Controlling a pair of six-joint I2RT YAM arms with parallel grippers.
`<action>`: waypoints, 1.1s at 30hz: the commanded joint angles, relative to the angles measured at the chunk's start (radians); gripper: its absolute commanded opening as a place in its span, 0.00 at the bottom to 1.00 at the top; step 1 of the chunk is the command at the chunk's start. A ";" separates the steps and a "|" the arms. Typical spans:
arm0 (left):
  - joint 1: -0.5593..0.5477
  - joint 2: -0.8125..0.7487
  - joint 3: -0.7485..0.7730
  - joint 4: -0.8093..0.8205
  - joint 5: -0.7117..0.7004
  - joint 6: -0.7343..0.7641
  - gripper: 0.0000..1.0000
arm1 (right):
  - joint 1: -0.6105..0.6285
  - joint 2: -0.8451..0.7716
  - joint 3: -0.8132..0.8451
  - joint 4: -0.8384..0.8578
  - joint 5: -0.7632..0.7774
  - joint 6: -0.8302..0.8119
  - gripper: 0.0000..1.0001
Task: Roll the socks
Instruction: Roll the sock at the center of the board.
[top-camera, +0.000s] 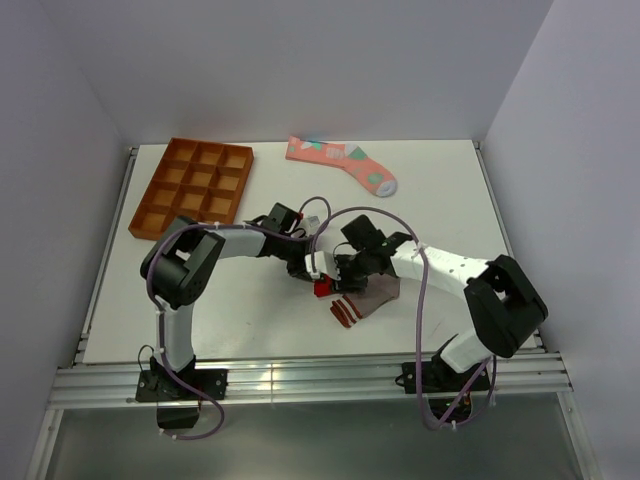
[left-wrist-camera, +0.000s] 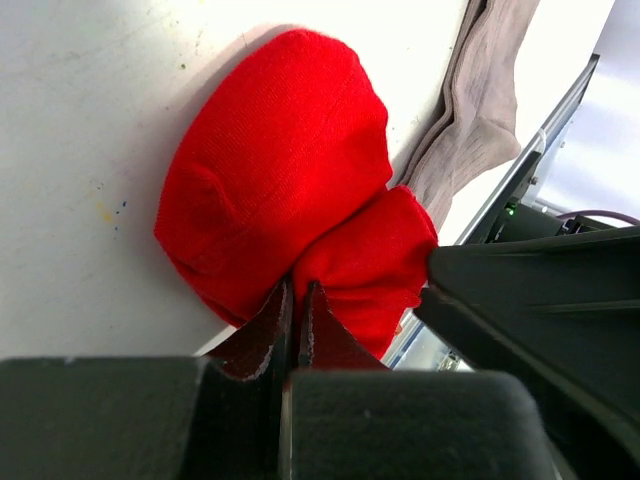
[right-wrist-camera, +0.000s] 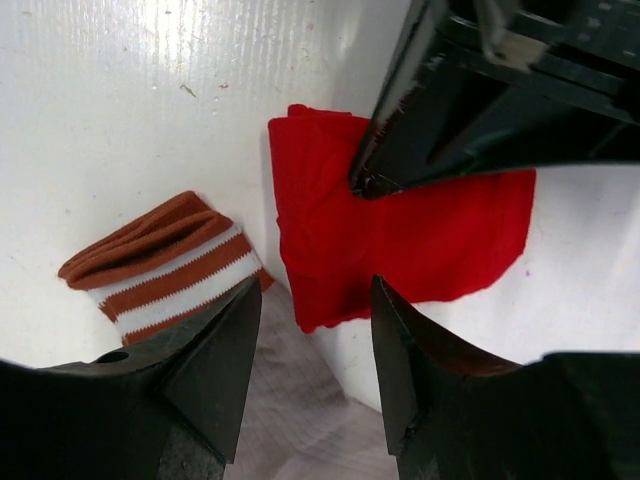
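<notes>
The red sock (left-wrist-camera: 280, 170) lies bunched on the white table, and my left gripper (left-wrist-camera: 298, 288) is shut on a fold at its near edge. In the top view that gripper (top-camera: 318, 272) sits just above the red sock (top-camera: 322, 289). My right gripper (right-wrist-camera: 315, 295) is open and hovers over the red sock (right-wrist-camera: 400, 235) where it meets the grey-brown sock (right-wrist-camera: 300, 410), with nothing between its fingers. The striped cuff (right-wrist-camera: 165, 260) lies in front of it. The salmon-pink sock (top-camera: 340, 163) lies flat at the back of the table.
An orange tray (top-camera: 192, 187) with several compartments stands at the back left. The two grippers are very close together at the table's middle; the left fingers (right-wrist-camera: 400, 140) fill the right wrist view's upper right.
</notes>
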 joint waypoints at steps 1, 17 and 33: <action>0.005 0.046 0.008 -0.094 -0.079 0.064 0.00 | 0.027 0.018 -0.016 0.049 0.046 -0.016 0.55; 0.020 0.001 -0.130 0.139 -0.105 -0.147 0.16 | -0.010 0.161 0.133 -0.074 0.004 0.096 0.17; -0.021 -0.207 -0.357 0.528 -0.412 -0.332 0.39 | -0.173 0.590 0.619 -0.652 -0.220 0.053 0.18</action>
